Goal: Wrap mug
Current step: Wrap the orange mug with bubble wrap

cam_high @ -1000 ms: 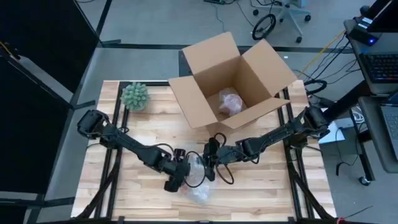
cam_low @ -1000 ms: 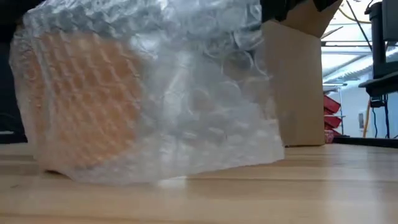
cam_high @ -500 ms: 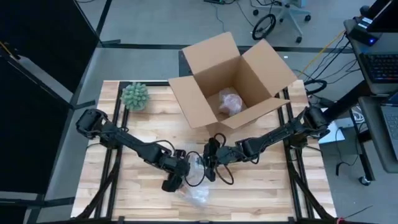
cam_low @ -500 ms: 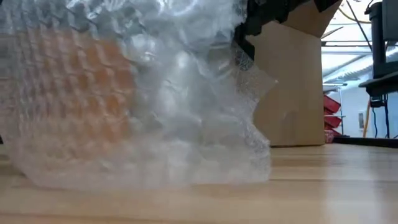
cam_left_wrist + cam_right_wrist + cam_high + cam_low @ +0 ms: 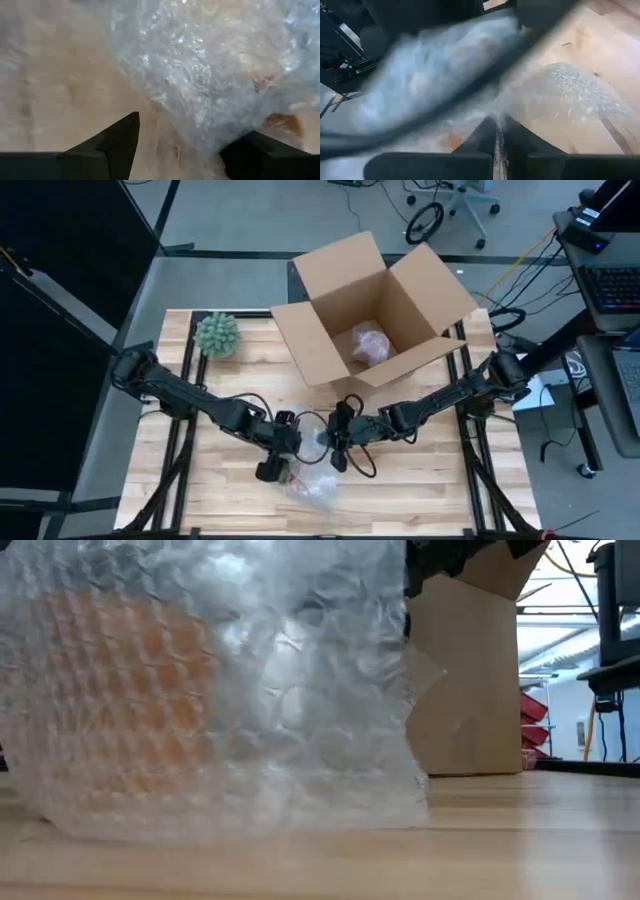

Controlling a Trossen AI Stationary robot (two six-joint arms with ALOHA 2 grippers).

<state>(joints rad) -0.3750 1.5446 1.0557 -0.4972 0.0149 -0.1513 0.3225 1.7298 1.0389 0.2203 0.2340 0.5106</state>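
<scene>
Mug [image 5: 120,710] sits mostly swaddled in bubble wrap [image 5: 300,690]; our right gripper [image 5: 496,135] pinches a sheet edge, left gripper [image 5: 175,145] spread alongside, final tuck remains.

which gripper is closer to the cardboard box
Right. The right gripper sits just below the cardboard box, pinching bubble wrap; the left gripper is farther off, down and leftward.

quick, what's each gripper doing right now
Left gripper: open, fingers either side of the bubble wrap.
Right gripper: shut on the bubble wrap edge.
</scene>
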